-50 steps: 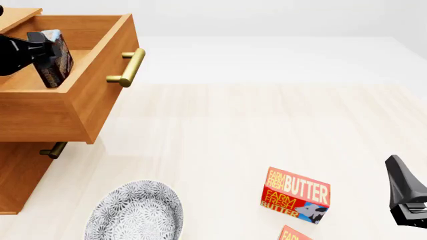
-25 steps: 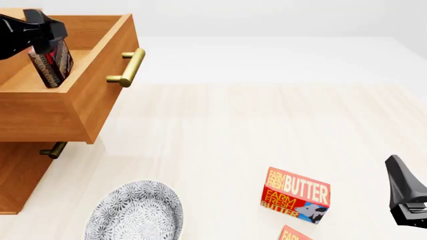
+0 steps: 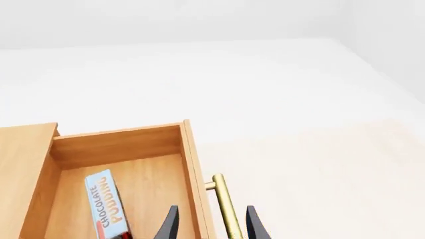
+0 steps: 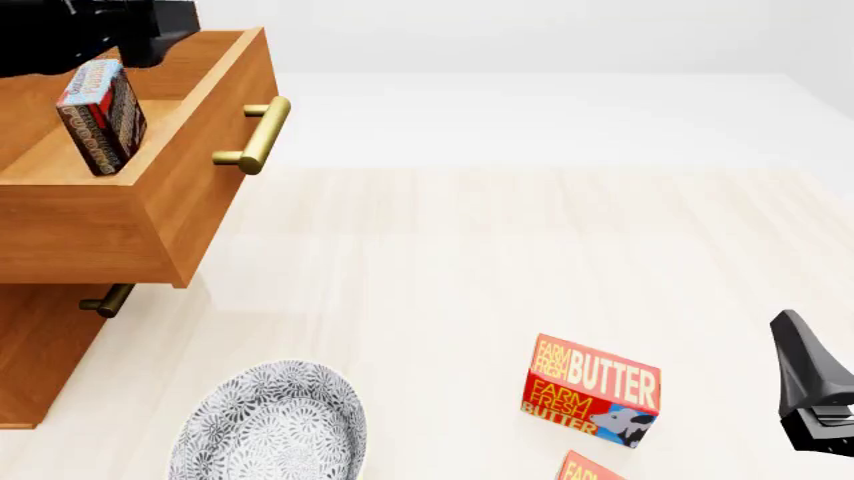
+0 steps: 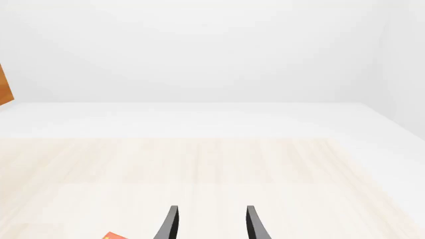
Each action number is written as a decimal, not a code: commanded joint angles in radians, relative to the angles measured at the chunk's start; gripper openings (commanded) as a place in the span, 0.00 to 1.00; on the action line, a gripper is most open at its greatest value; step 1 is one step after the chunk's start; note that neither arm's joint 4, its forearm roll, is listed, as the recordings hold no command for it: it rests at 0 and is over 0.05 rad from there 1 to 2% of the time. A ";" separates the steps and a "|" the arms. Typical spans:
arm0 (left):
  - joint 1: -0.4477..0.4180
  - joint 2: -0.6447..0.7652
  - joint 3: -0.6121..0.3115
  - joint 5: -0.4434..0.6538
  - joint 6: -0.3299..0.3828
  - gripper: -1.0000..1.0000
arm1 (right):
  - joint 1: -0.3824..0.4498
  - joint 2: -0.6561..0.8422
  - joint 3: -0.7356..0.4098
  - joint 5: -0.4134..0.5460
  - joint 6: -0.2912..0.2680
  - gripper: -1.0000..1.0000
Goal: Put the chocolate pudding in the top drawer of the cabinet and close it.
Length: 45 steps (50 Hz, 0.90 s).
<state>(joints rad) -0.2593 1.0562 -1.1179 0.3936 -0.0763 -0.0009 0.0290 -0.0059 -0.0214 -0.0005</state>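
The chocolate pudding [image 4: 103, 116] stands on edge inside the open top drawer [image 4: 80, 230] of the cabinet [image 4: 34, 350], free of any grip. In the left wrist view the chocolate pudding [image 3: 106, 206] shows its blue top and lettering on the floor of the top drawer [image 3: 116, 144]. My left gripper [image 4: 167, 30] hovers above the drawer's front edge, open and empty. Seen from its own camera, the left gripper [image 3: 211, 224] straddles the brass handle [image 3: 226, 209] from above. My right gripper [image 4: 807, 385] rests open and empty at the table's near right, and the right gripper [image 5: 209, 224] has nothing between its fingers.
A red butter box [image 4: 591, 390] stands at the near right, with another butter box [image 4: 594, 468] cut off by the bottom edge. A patterned bowl [image 4: 274, 425] sits near the front, below the drawer. The lower drawer's handle [image 4: 107, 300] is under the pulled-out drawer.
My left gripper has let go of the pudding, risen and moved right toward the drawer's front. The pudding stays standing in the drawer. The right arm has not moved.
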 commanded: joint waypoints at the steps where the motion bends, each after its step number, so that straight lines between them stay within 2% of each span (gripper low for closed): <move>1: -0.077 0.026 -0.049 0.014 -0.004 1.00 | 0.000 0.000 0.000 0.000 0.001 1.00; 10: -0.112 0.047 -0.100 0.046 0.008 1.00 | 0.000 -0.017 -0.003 0.021 0.000 1.00; 21: -0.197 0.122 -0.147 0.039 0.000 1.00 | 0.000 -0.016 -0.003 0.020 0.000 1.00; 35: -0.315 0.209 -0.202 0.041 -0.058 1.00 | 0.000 -0.017 -0.003 0.020 0.000 1.00; 37: -0.306 0.213 -0.203 0.037 -0.058 1.00 | 0.000 -0.016 -0.003 0.020 0.000 1.00; 45: -0.358 0.240 -0.208 0.018 -0.112 1.00 | 0.001 -0.014 -0.002 0.016 0.000 1.00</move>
<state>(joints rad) -0.5582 1.2574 -1.3124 0.4269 -0.1409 -0.0003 0.0137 -0.0086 -0.0031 -0.0002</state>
